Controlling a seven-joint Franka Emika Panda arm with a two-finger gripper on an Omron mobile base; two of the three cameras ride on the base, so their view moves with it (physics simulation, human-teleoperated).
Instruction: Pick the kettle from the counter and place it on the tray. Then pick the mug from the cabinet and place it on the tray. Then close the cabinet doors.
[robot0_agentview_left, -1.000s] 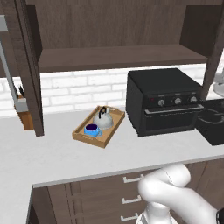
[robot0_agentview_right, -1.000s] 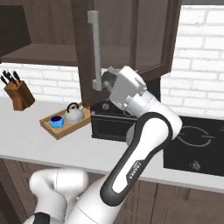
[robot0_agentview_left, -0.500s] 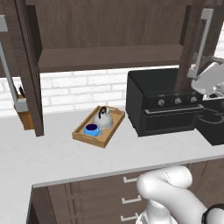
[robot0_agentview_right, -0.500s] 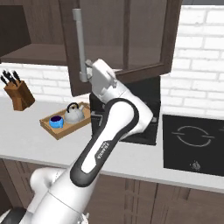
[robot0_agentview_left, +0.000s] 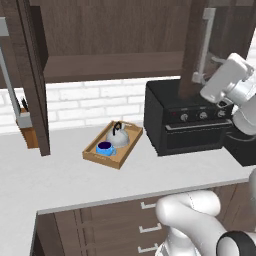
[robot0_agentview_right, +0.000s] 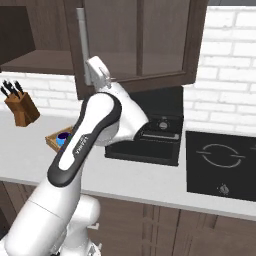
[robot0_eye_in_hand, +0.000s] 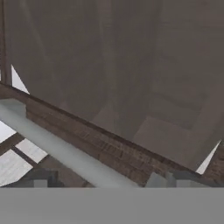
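Looking up, we see our claw (robot0_agentview_left: 200, 79) with jaws apart at the long silver bar handle (robot0_agentview_left: 205, 42) of the tall dark brown glass-panelled cabinet door (robot0_agentview_right: 137, 42). Down on the light grey surface (robot0_agentview_left: 60, 177), the squat silver kettle (robot0_agentview_left: 118, 136) and small blue mug (robot0_agentview_left: 104, 148) sit together in the shallow wooden tray (robot0_agentview_left: 96, 157).

- The white arm rises from its base, bends sharply at a dark-jointed elbow and reaches upward, wrist raised high.
- The end effector (robot0_agentview_right: 91, 75) points up and away, fingers spread wide with nothing clamped between them.
- From the left base view, the end effector (robot0_agentview_left: 200, 80) sits at the arm's upper end.
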